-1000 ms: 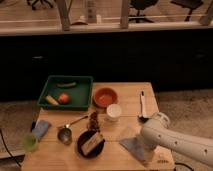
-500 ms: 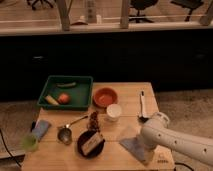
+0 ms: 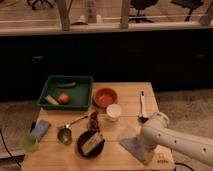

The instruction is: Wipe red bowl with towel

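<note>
The red bowl (image 3: pixel 105 96) sits upright on the table (image 3: pixel 131 90), just behind the white cup (image 3: pixel 114 112) and slightly to its left. The towel (image 3: pixel 130 146) lies flat in front of the cup and to its right, well apart from the bowl. The tool (image 3: pixel 146 151), at the end of the white arm, is down at the towel's right edge, farther from the cup; whether it is apart or together cannot be told. A green tray (image 3: pixel 77 98) stands behind-left of the cup, and a dark dish (image 3: pixel 91 143) lies in front-left of it.
</note>
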Action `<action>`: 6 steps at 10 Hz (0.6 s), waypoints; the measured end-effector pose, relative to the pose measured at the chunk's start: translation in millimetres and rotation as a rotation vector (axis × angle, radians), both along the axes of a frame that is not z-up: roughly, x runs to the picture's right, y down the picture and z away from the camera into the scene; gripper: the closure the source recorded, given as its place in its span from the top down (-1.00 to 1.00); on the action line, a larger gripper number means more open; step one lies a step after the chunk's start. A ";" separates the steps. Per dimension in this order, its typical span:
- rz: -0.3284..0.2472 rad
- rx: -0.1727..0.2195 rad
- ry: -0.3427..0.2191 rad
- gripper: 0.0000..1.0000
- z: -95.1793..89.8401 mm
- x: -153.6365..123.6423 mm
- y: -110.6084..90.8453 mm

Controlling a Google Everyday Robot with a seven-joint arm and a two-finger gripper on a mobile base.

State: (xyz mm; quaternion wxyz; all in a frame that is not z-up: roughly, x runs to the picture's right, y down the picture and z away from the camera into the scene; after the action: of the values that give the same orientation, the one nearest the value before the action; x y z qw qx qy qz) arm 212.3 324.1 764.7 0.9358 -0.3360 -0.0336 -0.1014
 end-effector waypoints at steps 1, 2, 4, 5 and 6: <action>0.001 -0.002 0.002 0.60 0.4 0.6 0.3; 0.002 -0.003 0.003 0.60 0.7 0.9 0.6; 0.004 -0.005 0.005 0.60 1.1 1.2 1.1; 0.005 -0.006 0.006 0.60 1.3 1.3 1.1; 0.006 -0.007 0.007 0.60 1.5 1.4 1.3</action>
State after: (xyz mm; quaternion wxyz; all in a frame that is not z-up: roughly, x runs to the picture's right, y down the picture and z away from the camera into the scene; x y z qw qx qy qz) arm 213.6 325.4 766.3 0.9350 -0.3394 -0.0315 -0.0975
